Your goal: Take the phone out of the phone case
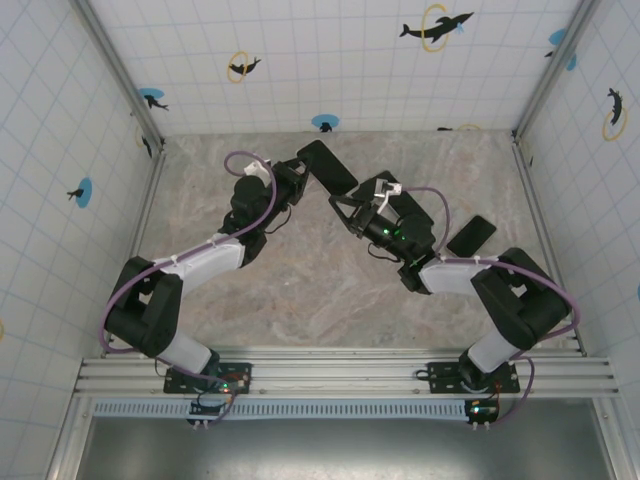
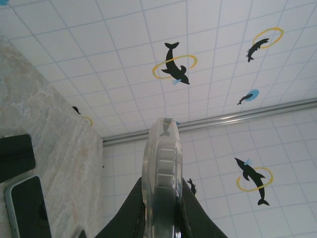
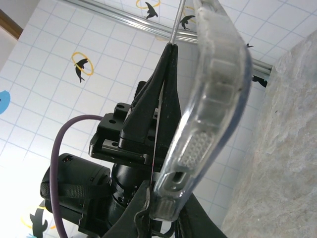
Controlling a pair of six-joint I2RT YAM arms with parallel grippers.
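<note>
Marbled beige worktop (image 1: 300,290), boxed by white gridded walls (image 1: 330,60) with dolphin stickers (image 2: 176,67). Above its rear middle, left pincer (image 2: 161,213) and right pincer (image 3: 166,213) each clamp the clear, glossy, round-cornered phone case (image 3: 213,99), the dark phone (image 1: 330,168) with it.

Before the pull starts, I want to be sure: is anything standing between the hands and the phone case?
Nothing visible stands between. The left hand and the right hand are both shut on the phone case, held in the air between them.
</note>
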